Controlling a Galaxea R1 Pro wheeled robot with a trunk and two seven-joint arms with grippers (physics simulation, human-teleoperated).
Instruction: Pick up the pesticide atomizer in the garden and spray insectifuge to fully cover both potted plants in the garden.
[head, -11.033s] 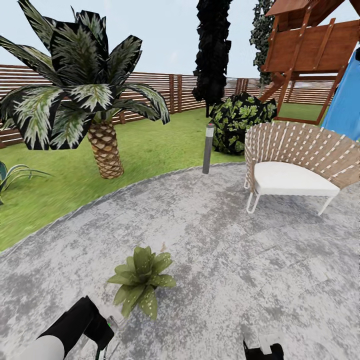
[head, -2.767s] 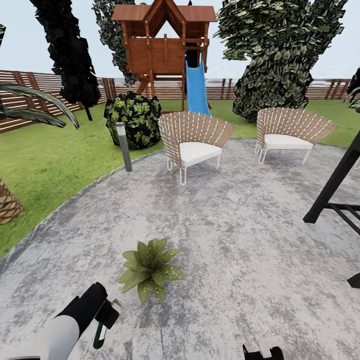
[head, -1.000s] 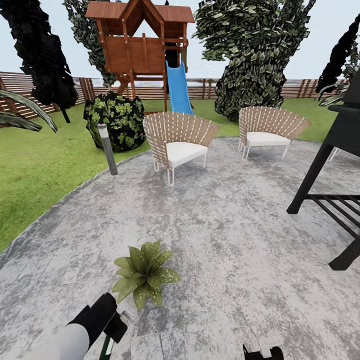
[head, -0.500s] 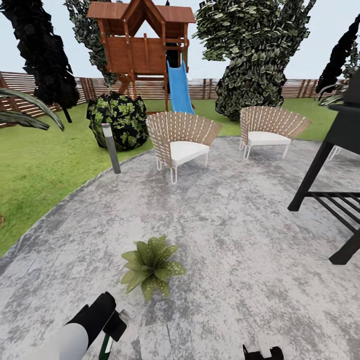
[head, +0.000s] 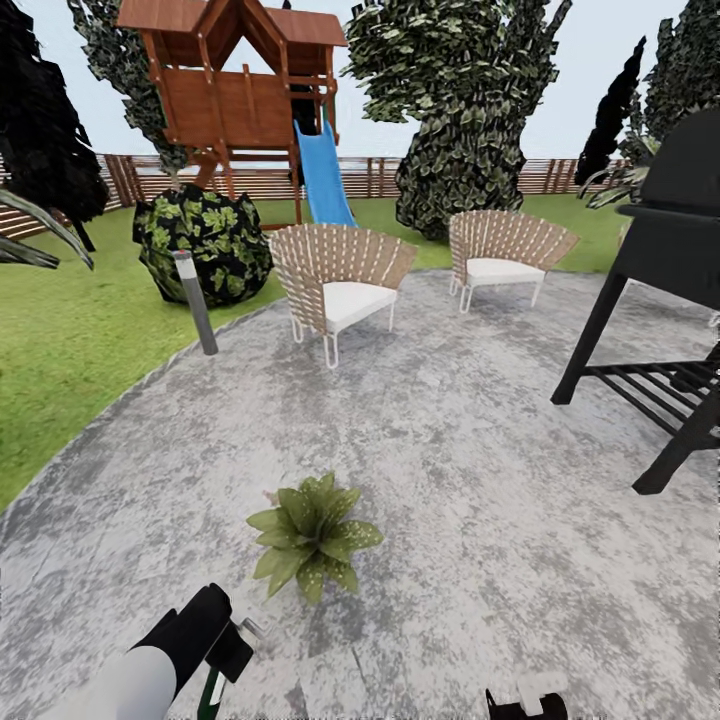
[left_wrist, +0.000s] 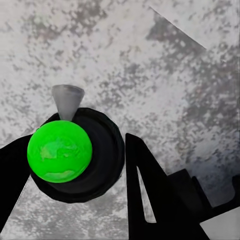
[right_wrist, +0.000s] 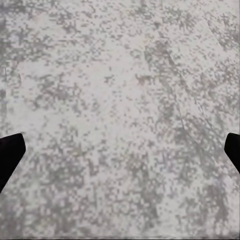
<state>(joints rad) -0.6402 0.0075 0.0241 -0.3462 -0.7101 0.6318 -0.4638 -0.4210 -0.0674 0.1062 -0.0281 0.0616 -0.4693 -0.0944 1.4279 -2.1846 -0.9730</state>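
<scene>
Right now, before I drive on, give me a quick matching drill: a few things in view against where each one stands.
Things:
1. potted plant
2. grey bollard lamp
3. black grill stand
4. blue slide

Places:
A. at the paving's edge by the lawn
B. against the wooden play tower
C. on the paving just ahead of the left arm
D. at the right side of the paving

Pairs: 1-C, 2-A, 3-D, 4-B

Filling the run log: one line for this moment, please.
left tool: holds atomizer | right tool: open | potted plant: on paving
</scene>
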